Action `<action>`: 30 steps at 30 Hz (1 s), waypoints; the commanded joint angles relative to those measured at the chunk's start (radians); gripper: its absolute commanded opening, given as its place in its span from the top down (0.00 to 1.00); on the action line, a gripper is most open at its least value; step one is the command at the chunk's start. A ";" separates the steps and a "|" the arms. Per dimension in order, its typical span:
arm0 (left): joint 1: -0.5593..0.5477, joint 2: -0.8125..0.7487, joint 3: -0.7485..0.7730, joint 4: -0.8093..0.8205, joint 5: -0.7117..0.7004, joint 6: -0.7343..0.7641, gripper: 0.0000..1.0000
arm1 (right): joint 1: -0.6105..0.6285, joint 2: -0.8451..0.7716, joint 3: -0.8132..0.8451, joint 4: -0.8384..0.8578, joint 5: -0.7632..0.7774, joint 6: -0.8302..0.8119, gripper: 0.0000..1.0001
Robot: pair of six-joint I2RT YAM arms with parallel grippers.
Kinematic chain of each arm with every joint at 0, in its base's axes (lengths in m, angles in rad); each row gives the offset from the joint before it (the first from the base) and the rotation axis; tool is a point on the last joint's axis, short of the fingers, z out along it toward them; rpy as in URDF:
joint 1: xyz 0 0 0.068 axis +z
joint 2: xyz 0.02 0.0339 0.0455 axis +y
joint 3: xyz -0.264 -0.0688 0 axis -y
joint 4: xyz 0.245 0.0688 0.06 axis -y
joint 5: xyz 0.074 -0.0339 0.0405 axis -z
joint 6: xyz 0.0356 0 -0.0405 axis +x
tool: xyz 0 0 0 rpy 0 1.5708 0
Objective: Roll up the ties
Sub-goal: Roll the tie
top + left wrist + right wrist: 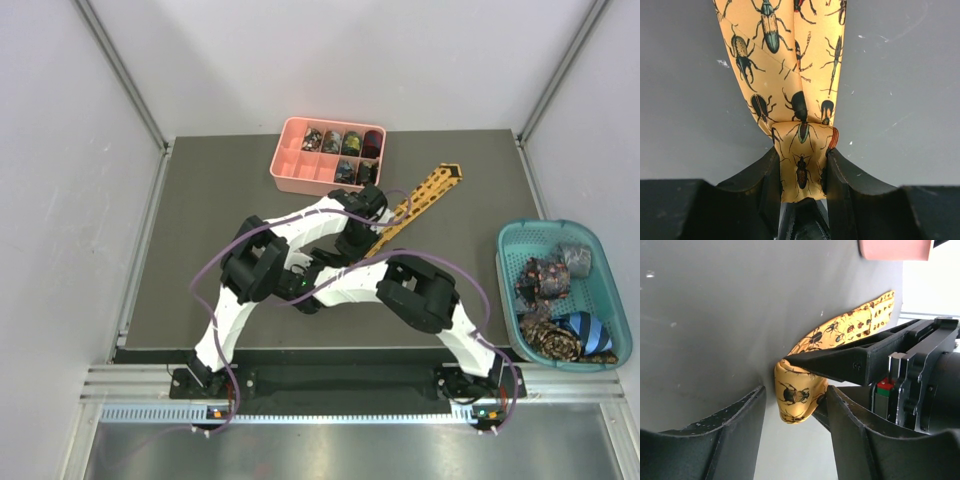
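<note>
The started coil of the golden-yellow beetle-printed fabric necktie (pixel 775 65) is pinched by the left gripper (pixel 802 150) and straddled by the parted right gripper (pixel 796 390); tension should be kept even.

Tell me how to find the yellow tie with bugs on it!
Start at the dark table and find the pink tray at its far edge. Just right of it, the tie runs slantwise toward the far right corner. It alone lies stretched out, golden-yellow with printed beetles.
</note>
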 commanded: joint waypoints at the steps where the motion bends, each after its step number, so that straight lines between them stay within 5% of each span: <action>1: -0.024 0.158 -0.044 -0.190 0.113 -0.031 0.73 | -0.026 0.048 0.023 -0.038 -0.009 0.004 0.47; 5: -0.024 0.155 -0.042 -0.188 0.115 -0.029 0.73 | -0.069 0.083 0.052 -0.097 -0.016 0.044 0.54; 15: -0.021 0.120 -0.033 -0.173 0.103 -0.029 0.69 | -0.095 0.095 0.060 -0.158 -0.013 0.099 0.93; 29: 0.017 -0.155 -0.005 0.106 0.055 -0.083 0.26 | -0.079 0.030 0.051 -0.099 -0.122 0.064 1.00; 30: 0.026 -0.178 -0.021 0.129 0.052 -0.094 0.17 | -0.079 0.023 0.048 -0.092 -0.133 0.061 1.00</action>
